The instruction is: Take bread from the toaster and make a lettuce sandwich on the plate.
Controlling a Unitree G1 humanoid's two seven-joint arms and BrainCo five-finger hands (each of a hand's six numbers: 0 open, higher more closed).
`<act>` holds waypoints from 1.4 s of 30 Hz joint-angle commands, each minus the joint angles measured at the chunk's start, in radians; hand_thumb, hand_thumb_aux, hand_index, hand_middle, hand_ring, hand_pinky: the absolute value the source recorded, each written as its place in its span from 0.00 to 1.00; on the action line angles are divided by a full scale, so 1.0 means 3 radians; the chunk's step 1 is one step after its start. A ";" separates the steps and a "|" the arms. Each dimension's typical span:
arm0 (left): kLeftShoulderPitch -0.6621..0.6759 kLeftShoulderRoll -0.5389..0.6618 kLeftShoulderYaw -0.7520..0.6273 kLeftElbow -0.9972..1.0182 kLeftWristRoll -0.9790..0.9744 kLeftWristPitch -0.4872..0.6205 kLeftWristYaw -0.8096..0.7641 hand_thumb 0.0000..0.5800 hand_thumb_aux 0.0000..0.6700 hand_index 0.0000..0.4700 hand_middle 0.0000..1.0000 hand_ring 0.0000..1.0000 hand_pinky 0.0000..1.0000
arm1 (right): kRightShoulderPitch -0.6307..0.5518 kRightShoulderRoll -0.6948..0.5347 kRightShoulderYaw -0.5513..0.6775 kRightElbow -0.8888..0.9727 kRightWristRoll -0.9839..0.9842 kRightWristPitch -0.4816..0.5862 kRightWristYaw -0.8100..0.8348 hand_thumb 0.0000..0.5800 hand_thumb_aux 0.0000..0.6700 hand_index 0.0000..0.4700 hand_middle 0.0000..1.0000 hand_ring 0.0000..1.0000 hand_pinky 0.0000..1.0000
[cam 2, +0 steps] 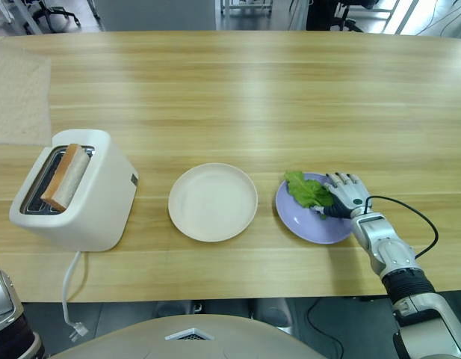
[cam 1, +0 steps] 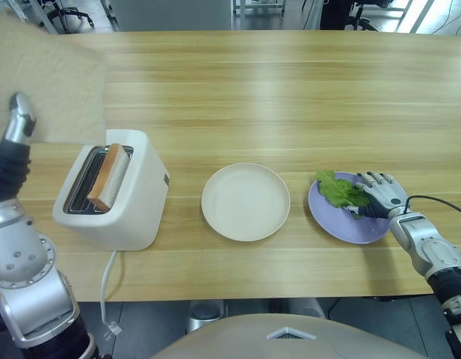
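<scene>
While raised above the table's point(cam 1: 290, 90) left end and close to the camera, clamped on a slice of bread point(cam 1: 51, 75): left hand point(cam 1: 17, 127), one finger lying against the slice's lower edge.

Below it, near the front-left corner: white toaster point(cam 1: 133, 202), with a second slice point(cam 1: 110, 176) standing upright in the slot on the toaster's right side and poking above the top. Other slot dark, contents impossible to tell. Power cord point(cam 1: 107, 292) hanging from the toaster's front over the table's front edge.

Near the middle of the front edge, just right of the toaster but apart from it: cream plate point(cam 1: 245, 202), nothing on it.

Further right along the same edge, close beside the cream plate without touching: purple plate point(cam 1: 342, 224), with a lettuce leaf point(cam 1: 336, 188) lying on its far-left part.

Over the purple plate's right side: right hand point(cam 1: 383, 193), palm down, fingers spread open at the leaf's right end and not yet pinching it, leaf not yet lifted off the plate. Forearm reaching in from the front-right corner.
</scene>
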 commanded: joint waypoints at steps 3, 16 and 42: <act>-0.0437 -0.0108 -0.0705 -0.0366 -0.0057 0.0508 -0.0188 1.00 1.00 0.98 1.00 1.00 1.00 | 0.0082 0.0023 0.0185 0.0078 0.0067 -0.0017 0.0093 1.00 1.00 0.98 0.00 0.00 0.00; -0.0413 -0.0766 -0.2828 0.0974 0.0445 0.0602 -0.0274 1.00 1.00 0.98 1.00 1.00 1.00 | 0.0285 -0.0032 0.0012 -0.0714 0.0342 -0.0114 -0.0024 1.00 1.00 0.98 0.00 0.00 0.00; -0.0055 -0.0372 -0.3165 0.2816 0.1485 0.0139 0.0241 0.97 0.82 0.80 0.78 0.78 0.78 | 0.0517 0.0168 -0.0174 -0.2026 0.0598 -0.0355 0.0298 1.00 1.00 0.98 0.00 0.00 0.00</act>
